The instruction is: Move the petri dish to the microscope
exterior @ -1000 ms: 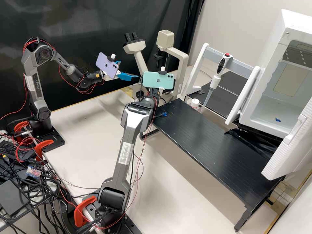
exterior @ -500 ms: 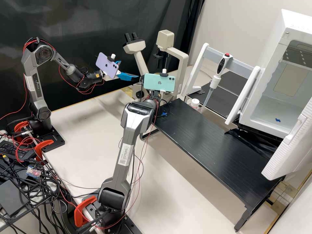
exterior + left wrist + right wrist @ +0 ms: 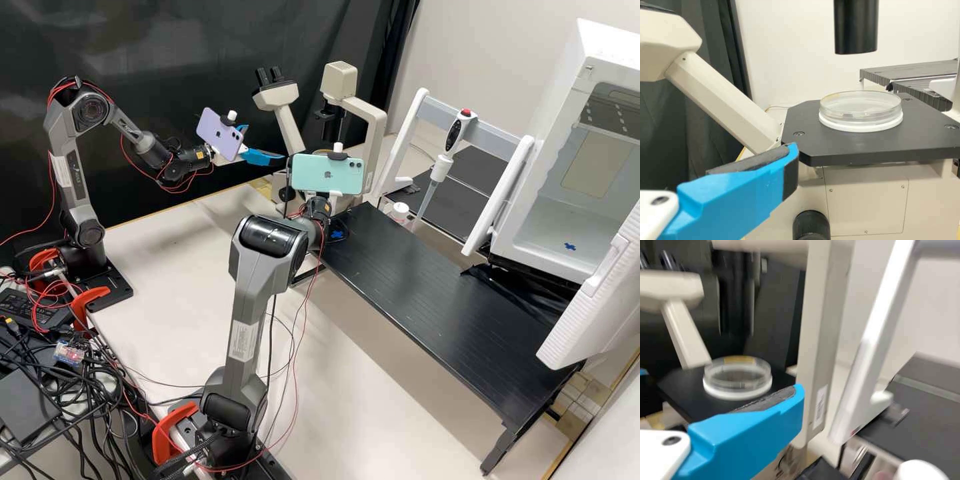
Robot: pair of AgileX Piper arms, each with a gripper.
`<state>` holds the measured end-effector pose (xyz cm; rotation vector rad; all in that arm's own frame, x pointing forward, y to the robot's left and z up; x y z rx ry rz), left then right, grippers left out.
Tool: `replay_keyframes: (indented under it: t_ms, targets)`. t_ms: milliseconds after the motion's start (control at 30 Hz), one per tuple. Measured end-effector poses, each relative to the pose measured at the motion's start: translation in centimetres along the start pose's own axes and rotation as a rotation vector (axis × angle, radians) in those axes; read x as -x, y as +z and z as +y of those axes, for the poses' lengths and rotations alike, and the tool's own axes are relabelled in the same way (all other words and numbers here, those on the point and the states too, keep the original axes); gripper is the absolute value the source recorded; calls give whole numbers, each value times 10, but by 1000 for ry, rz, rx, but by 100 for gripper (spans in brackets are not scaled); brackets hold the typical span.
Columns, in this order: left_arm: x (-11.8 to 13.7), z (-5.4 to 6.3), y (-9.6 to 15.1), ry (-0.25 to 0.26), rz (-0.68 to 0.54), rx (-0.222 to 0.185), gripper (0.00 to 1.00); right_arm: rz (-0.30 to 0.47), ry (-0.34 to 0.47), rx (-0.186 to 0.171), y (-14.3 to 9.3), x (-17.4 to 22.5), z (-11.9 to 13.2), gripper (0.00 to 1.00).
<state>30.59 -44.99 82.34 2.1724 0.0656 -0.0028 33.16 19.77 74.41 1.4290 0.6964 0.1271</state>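
The clear petri dish with a white base [image 3: 860, 111] lies flat on the black stage [image 3: 875, 147] of the microscope, below its black cylinder; the right wrist view shows the same dish [image 3: 737, 379]. At the far arm's end in the high view, my left gripper [image 3: 263, 143] is open beside the microscope [image 3: 277, 99]. My left gripper [image 3: 790, 162] has its bare-padded finger near the stage's edge. The teal phone mostly covers my right gripper [image 3: 320, 207] in the high view. Close up, my right gripper [image 3: 799, 400] is open and apart from the dish, its pad bare.
A black raised platform [image 3: 427, 287] extends right of the near arm. Behind it stand a white rack [image 3: 417, 120] with a pipette [image 3: 443, 163] and a small white-capped container [image 3: 399, 212]. The white chamber [image 3: 547, 220] is open at the right.
The right arm's elbow has drawn back to the left, and its teal phone has shifted slightly right and down, uncovering more of the blue cross on the platform. The left arm has stayed still.
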Motion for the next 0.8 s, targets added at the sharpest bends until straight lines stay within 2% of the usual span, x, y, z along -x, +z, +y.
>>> replay_keyframes:
  t_ms: [67,233,367,433,500,633,767,800]
  targets:
    - [0,0,0,0,0,0,100,27,46,10,2,21,8,100]
    - [0,0,0,0,0,0,100,36,141,19,13,67,18,100]
    - [0,0,0,0,0,0,100,-21,206,52,28,98,14,100]
    - [0,0,0,0,0,0,100,-77,263,81,37,115,11,100]
    - [0,0,0,0,0,0,100,-155,314,92,45,129,8,100]
    - [0,0,0,0,0,0,100,-304,374,84,62,152,4,100]
    - [0,0,0,0,0,0,100,-384,392,69,75,168,4,100]
    - [0,0,0,0,0,0,100,-396,395,52,78,172,4,100]
